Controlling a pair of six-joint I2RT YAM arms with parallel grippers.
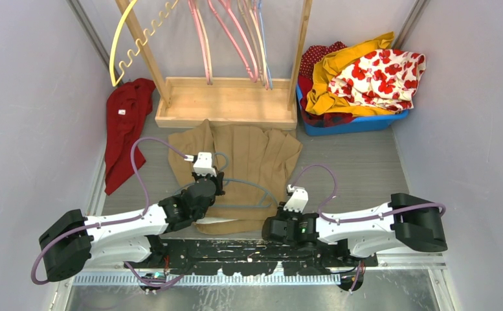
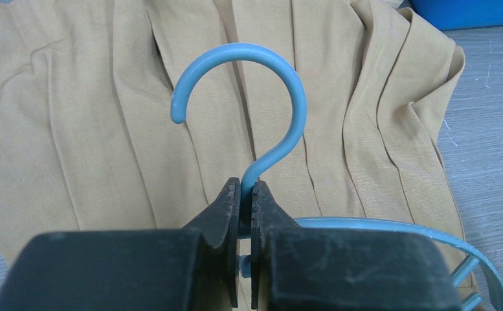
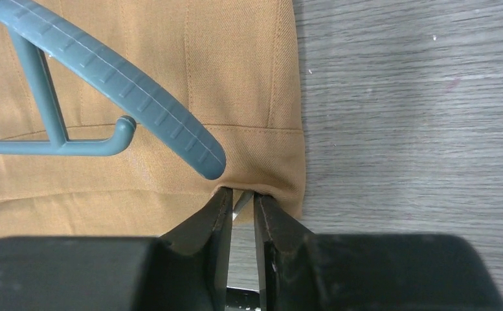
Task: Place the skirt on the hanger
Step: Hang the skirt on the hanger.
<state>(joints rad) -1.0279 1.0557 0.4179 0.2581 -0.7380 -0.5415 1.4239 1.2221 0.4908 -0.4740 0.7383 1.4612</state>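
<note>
A tan pleated skirt (image 1: 242, 162) lies flat on the table in front of the wooden rack. A blue-grey hanger (image 1: 248, 194) lies on top of it. My left gripper (image 2: 245, 194) is shut on the neck of the hanger's hook (image 2: 261, 97), the hook pointing away over the skirt (image 2: 106, 129). My right gripper (image 3: 242, 197) is part open around the waistband corner of the skirt (image 3: 248, 97), just below the hanger's arm tip (image 3: 203, 162). In the top view the left gripper (image 1: 211, 184) sits mid-skirt and the right gripper (image 1: 281, 223) at its near right corner.
A wooden rack base (image 1: 226, 100) with pink and yellow hangers (image 1: 232, 32) stands at the back. A red garment (image 1: 122, 123) lies at the left. A blue bin (image 1: 352, 120) with yellow and red-flowered clothes sits at the back right.
</note>
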